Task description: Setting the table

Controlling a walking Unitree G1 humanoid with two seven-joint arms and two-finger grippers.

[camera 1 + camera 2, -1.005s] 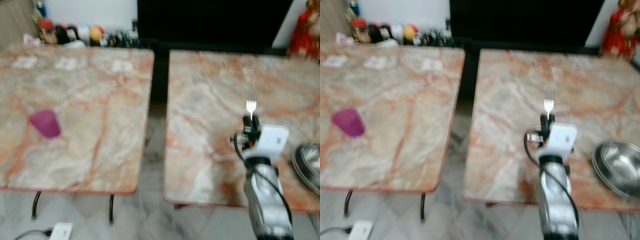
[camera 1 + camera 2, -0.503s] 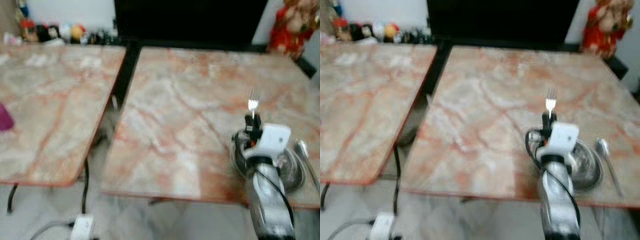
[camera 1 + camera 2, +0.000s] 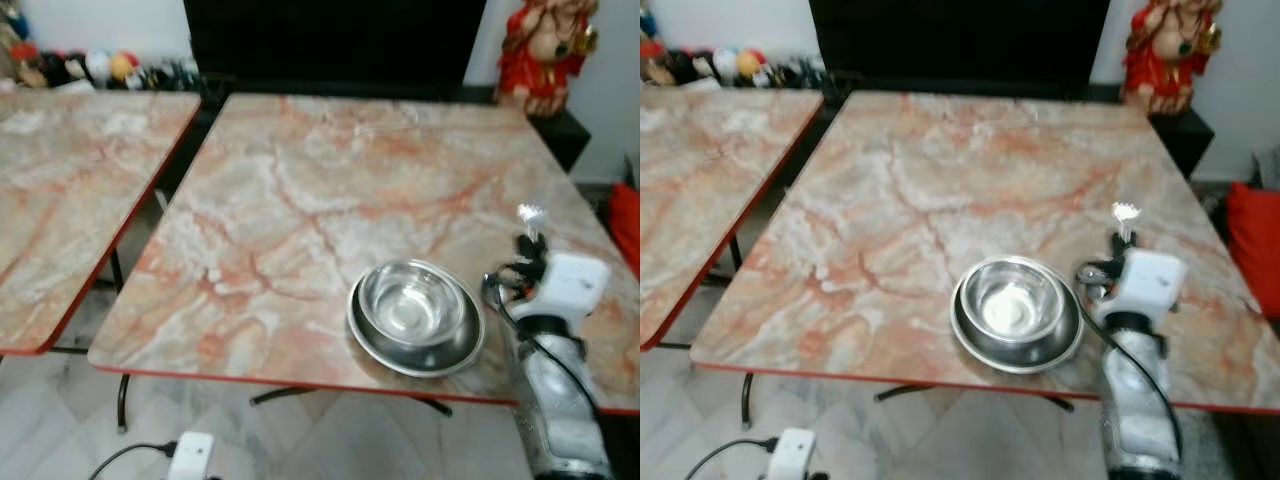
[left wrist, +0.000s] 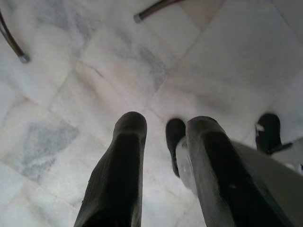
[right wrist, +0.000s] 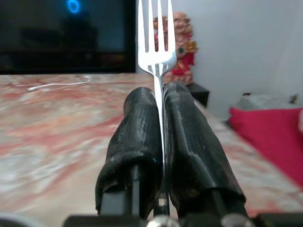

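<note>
My right gripper [image 5: 158,97] is shut on a silver fork [image 5: 154,33], whose tines stick up past the black fingers [image 5: 137,127]. In the eye views the fork [image 3: 529,218] stands upright above the right wrist [image 3: 570,283], over the marble table [image 3: 300,170] near its right front corner. A steel bowl in a steel plate [image 3: 414,315] rests near the table's front edge, just left of the right arm. My left gripper [image 4: 163,125] hangs over the white floor, its fingers [image 4: 125,151] apart with nothing between them.
A second marble table [image 3: 60,180] stands to the left across a narrow gap. A red figurine [image 3: 540,45] sits at the back right, small toys [image 3: 90,68] at the back left. A red cushion [image 3: 1252,250] lies right of the table. The white block [image 3: 190,455] above the floor is the housing on my left gripper.
The camera has swung right: the purple cup slid out of sight, and the bowl came fully into view. The fork stays in my right gripper.
</note>
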